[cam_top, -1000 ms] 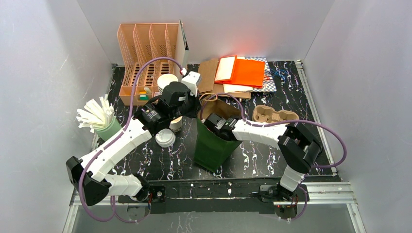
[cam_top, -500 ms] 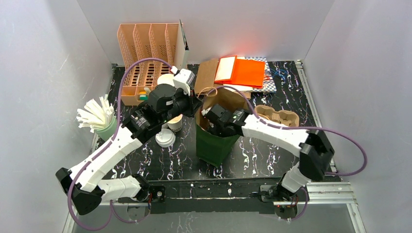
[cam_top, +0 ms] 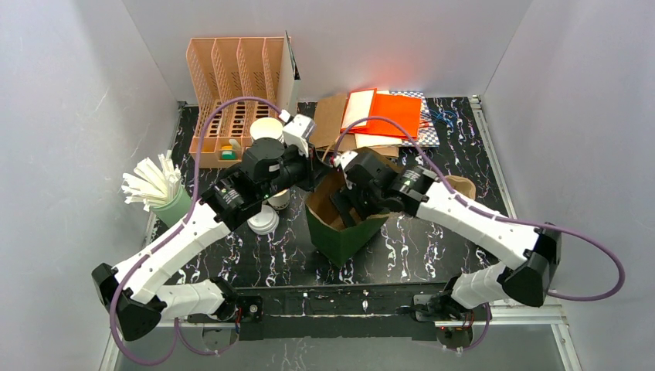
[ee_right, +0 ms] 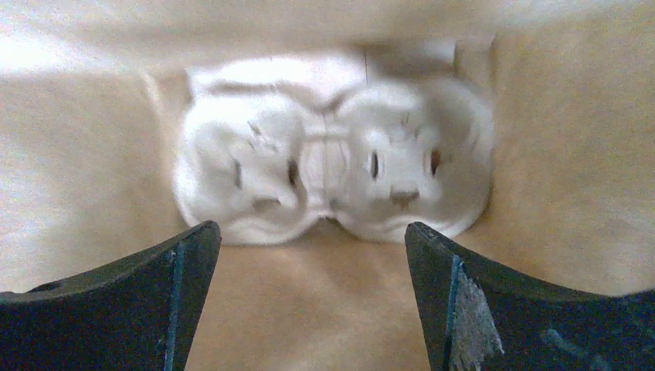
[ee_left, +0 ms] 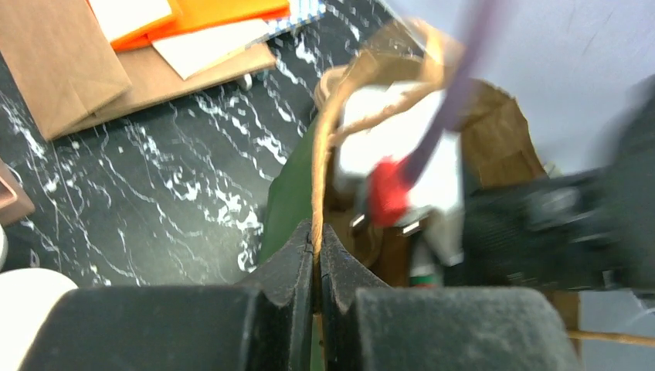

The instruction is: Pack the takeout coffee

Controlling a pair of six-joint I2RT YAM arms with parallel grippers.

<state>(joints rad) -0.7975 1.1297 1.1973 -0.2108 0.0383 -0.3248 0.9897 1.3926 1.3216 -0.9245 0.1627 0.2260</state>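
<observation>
Marbled tabletop (cam_top: 270,259), white cup (cam_top: 278,199) (tapered), green bag (cam_top: 340,238)

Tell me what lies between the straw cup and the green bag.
Top view: a white lid and a white cup sit between the straw cup and the green bag; the left arm crosses above that stretch.

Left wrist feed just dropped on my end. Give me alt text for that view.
The left gripper is shut on the tan twine handle of the green paper bag. Behind it, blurred, the right arm sits at the bag's open mouth. Flat brown bags and an orange sheet lie on the black marbled table.
</observation>
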